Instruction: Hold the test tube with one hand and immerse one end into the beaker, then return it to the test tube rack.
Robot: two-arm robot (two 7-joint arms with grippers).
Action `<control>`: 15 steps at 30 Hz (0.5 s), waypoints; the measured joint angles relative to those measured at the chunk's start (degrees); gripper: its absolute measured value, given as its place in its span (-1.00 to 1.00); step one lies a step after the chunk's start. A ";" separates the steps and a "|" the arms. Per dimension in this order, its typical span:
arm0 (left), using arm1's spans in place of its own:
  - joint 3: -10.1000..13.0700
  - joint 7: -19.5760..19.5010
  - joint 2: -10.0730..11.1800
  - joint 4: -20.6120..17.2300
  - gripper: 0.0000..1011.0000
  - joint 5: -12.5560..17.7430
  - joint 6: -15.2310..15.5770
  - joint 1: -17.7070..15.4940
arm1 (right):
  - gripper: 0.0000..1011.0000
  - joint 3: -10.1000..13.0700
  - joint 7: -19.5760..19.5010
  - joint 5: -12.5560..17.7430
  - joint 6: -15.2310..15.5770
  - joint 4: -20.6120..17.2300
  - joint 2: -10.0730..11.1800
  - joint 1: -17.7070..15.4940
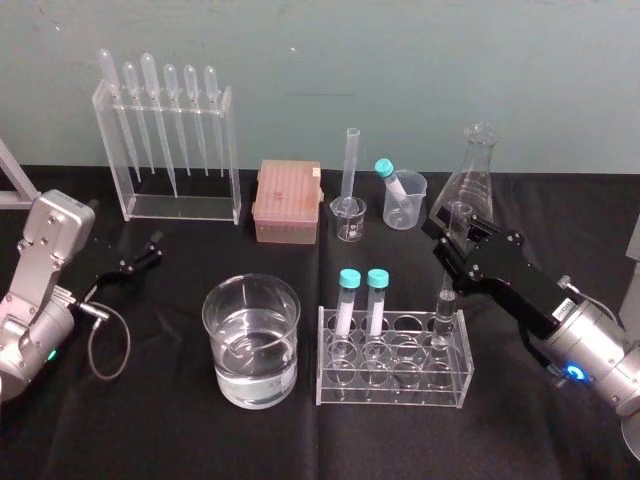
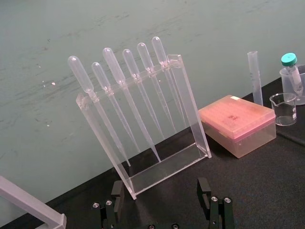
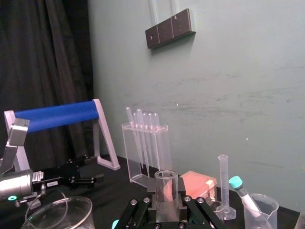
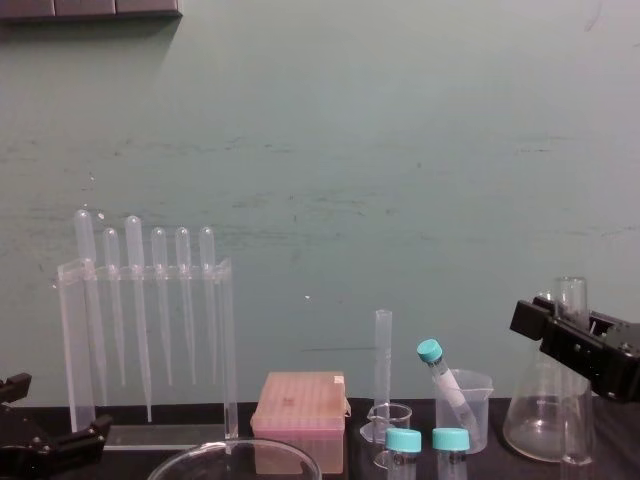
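Right gripper (image 3: 167, 202) pinches the test tube (image 1: 445, 305) between its jaws; left gripper (image 2: 160, 191) has jaws spread.

Pipettes (image 1: 150, 75): six counted
Teal-capped tubes (image 1: 346, 305): three
Test tube (image 1: 446, 298): one
Beakers (image 1: 250, 300): three
Conical flask (image 1: 475, 170): one
Graduated cylinder (image 1: 352, 165): one
Pink box (image 1: 287, 200): one
Racks (image 1: 392, 385): two

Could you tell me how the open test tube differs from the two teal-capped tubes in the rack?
The test tube is uncapped and taller; the capped tubes are shorter with teal caps. The right hand grips the test tube near its mouth; nothing touches the capped tubes. Both stand in the rack.
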 joint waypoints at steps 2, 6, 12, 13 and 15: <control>0.00 0.00 0.00 0.00 0.98 0.00 0.00 0.00 | -0.55 -0.11 0.24 0.06 -0.09 0.45 -0.09 0.23; 0.00 0.00 0.00 0.00 0.98 0.00 0.00 0.00 | -0.55 -0.49 0.81 0.25 -0.18 1.56 -0.36 0.84; 0.00 0.00 0.00 0.00 0.98 0.00 0.00 0.00 | -0.55 -1.01 1.18 0.47 -0.07 2.81 -0.64 1.28; 0.00 0.00 0.00 0.00 0.98 0.00 0.00 0.00 | -0.55 -1.07 1.19 0.52 0.03 2.96 -0.67 1.31; 0.00 0.00 0.00 0.00 0.98 0.00 0.00 0.00 | -0.55 -1.30 1.24 0.67 0.36 3.39 -0.74 1.39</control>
